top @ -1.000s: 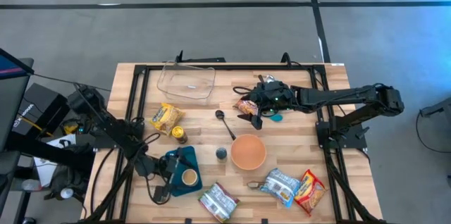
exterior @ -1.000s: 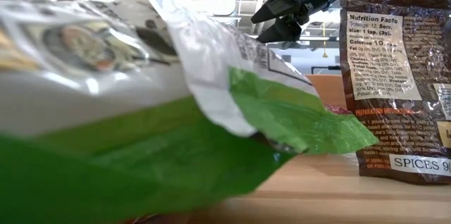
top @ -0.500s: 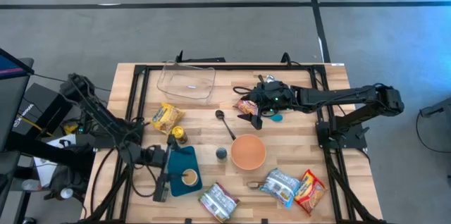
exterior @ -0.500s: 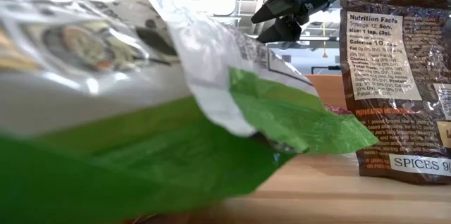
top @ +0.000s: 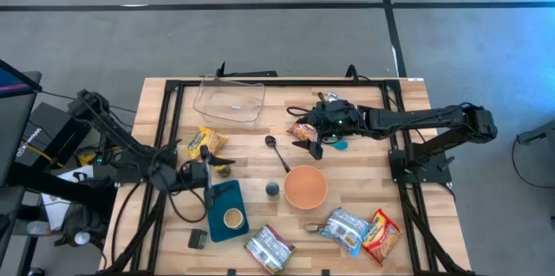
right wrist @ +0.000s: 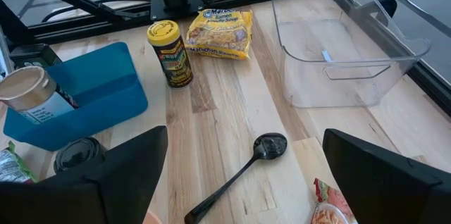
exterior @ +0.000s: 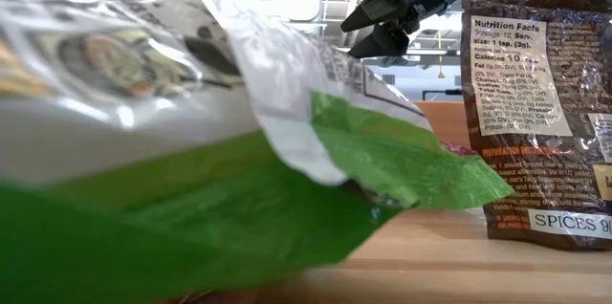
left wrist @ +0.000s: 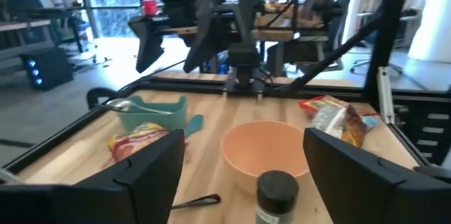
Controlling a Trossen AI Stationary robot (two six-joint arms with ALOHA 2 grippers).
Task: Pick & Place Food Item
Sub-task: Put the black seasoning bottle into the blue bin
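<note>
Table [top: 364, 172] first: we see its wooden top crossed by a black frame, and nothing on it has moved since the earlier frames except around our left arm. The clear plastic tub [top: 230, 100] sits at 11 o'clock, untouched. The orange bowl [top: 305, 187] stays near the centre, toward 5 o'clock. The blue bin [top: 225, 209] at 7 o'clock holds a small cup [top: 232, 218]; 1 second ago our left gripper [top: 206, 176] hung right over this bin, and it has since pulled up and away toward 12 o'clock, so more of the bin now shows. A small dark object [top: 198, 239] lies just beside the bin at its 7 o'clock side, uncovered as the arm left. The left gripper's jaws stand wide apart with nothing between them.

The yellow ramen packet [top: 205, 143] lies at 9 o'clock, with the yellow-capped spice jar [top: 221, 167] just beside it. 3 packets [top: 347, 228] rest along the 5 to 6 o'clock edge. Our right gripper [top: 316, 141] has not shifted: it hovers at 1 o'clock over the red snack packet [top: 303, 132], jaws spread wide, holding nothing. The black spoon [top: 277, 151] and the dark jar [top: 272, 189] lie between the packet and the bin.
</note>
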